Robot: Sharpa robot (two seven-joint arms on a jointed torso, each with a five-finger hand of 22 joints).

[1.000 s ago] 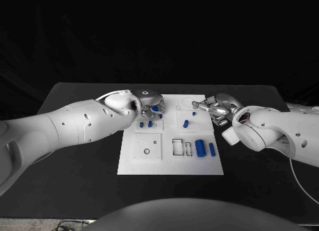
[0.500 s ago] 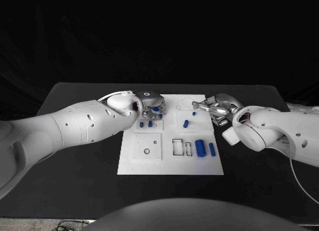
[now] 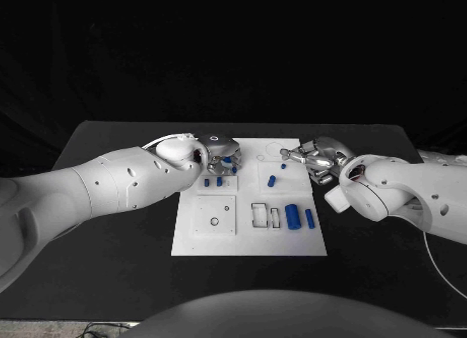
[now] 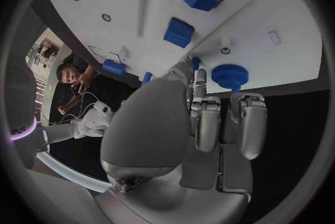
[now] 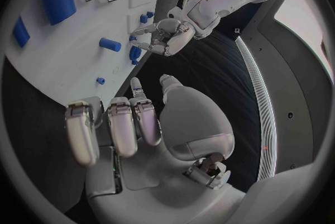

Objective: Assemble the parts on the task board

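Black desk (image 3: 111, 232) carries the white task board (image 3: 248, 243) at its middle, blue parts (image 3: 292, 214) scattered on it. Left hand (image 3: 219, 151) hangs over the board's far left corner, fingers (image 4: 200, 118) curled beside a blue gear (image 4: 228, 75); whether they hold it, I cannot tell. Right hand (image 3: 316, 159) hovers at the board's far right edge, fingers (image 5: 111, 123) loosely apart, holding nothing.

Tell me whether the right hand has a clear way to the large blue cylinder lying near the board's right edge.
Probably yes. The large blue cylinder lies flat on the task board with nothing over it, and the right hand holds nothing. The left hand is busy at the board's far left, out of the way.
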